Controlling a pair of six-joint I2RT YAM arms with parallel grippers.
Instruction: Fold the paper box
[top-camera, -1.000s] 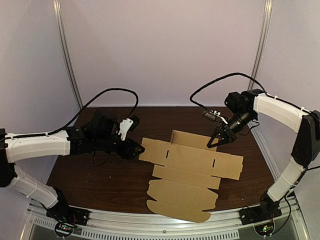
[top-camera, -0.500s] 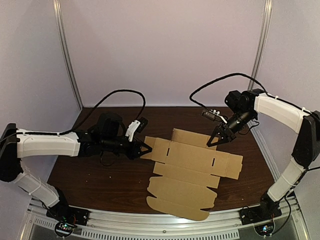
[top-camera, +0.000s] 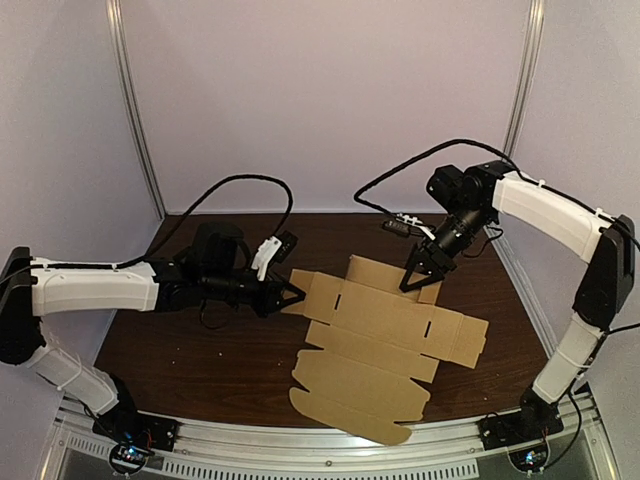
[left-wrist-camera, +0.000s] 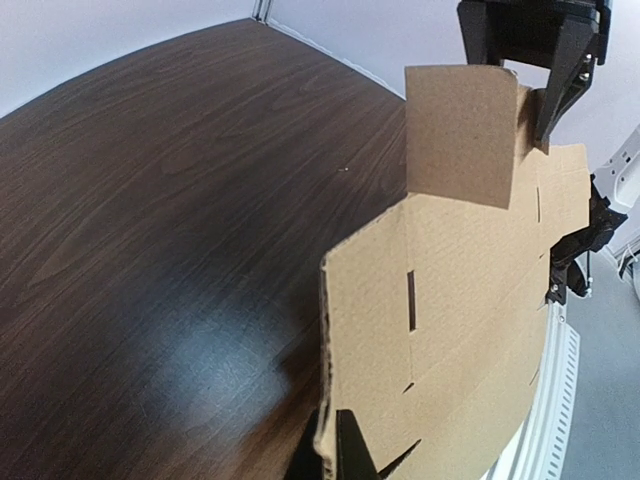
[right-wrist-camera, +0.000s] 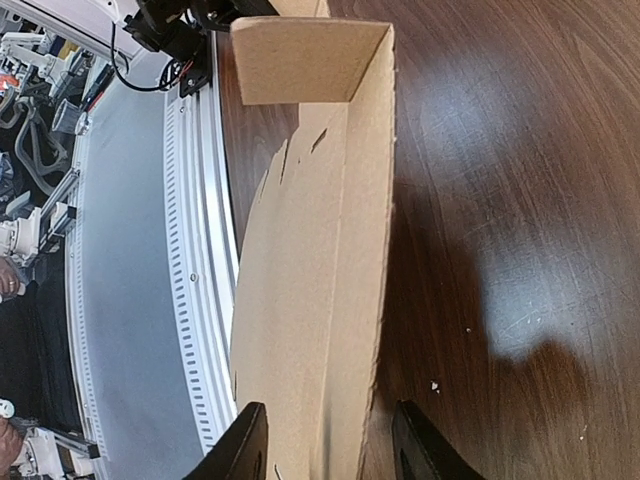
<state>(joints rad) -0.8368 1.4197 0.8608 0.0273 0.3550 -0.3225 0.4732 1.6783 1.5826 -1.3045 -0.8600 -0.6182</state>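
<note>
Cardboard, thin and plain brown: the box (top-camera: 375, 345) is a die-cut blank lying mostly flat on the dark, glossy wood-grain tabletop (top-camera: 190, 350). It sits at centre to lower centre of the top view, its rounded near lip close to the bottom edge.

The far flap (top-camera: 385, 272) is already raised on its crease. In the right wrist view it stands as a long upright wall with a small square tab (right-wrist-camera: 300, 60) bent inward at its far end. Narrow slots (top-camera: 427, 326) cut the middle panel.

My right hand (top-camera: 412, 281) is spread, fingers (right-wrist-camera: 245, 445) straddling that wall at the bottom of its view. I can't tell whether either one touches it.

My left hand (top-camera: 290, 298) is at the blank's left edge. Its fingertips show at the bottom of its own view, close together on either side of the card's edge.

I expect the sheet to be very light, stiff across its panels and springy at the scored lines. It should skate on this slick surface if pushed from one side only. I would pinch flaps by their free edges near a crease and steady the base with the other hand. Hard squeezing would likely dent the card.
</note>
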